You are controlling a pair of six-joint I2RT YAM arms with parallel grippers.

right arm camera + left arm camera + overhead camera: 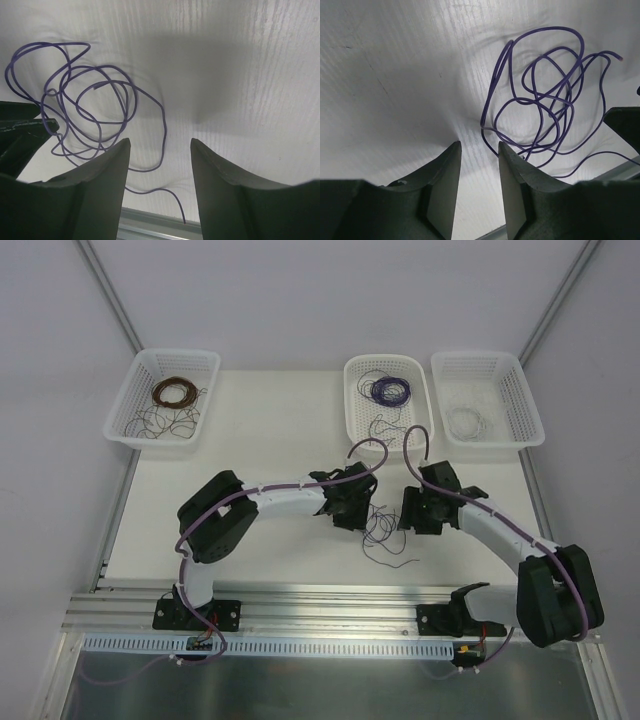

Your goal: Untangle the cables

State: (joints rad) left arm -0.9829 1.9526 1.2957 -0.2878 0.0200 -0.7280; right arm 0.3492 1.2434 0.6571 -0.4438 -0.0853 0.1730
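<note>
A loose tangle of thin purple cable (383, 532) lies on the white table between my two grippers. In the left wrist view the cable (547, 97) lies ahead and to the right of my left gripper (479, 146), which is open and empty, one strand passing just by its right fingertip. In the right wrist view the cable (85, 107) lies ahead and to the left of my right gripper (160, 142), which is open and empty. The left gripper (352, 508) sits left of the tangle, the right gripper (412, 515) right of it.
Three white baskets stand at the back: one at the left (125, 415) with a brown coil and loose wires, one in the middle (352, 405) with a purple coil, one at the right (525, 405) with a whitish coil. An aluminium rail (330, 600) runs along the near edge.
</note>
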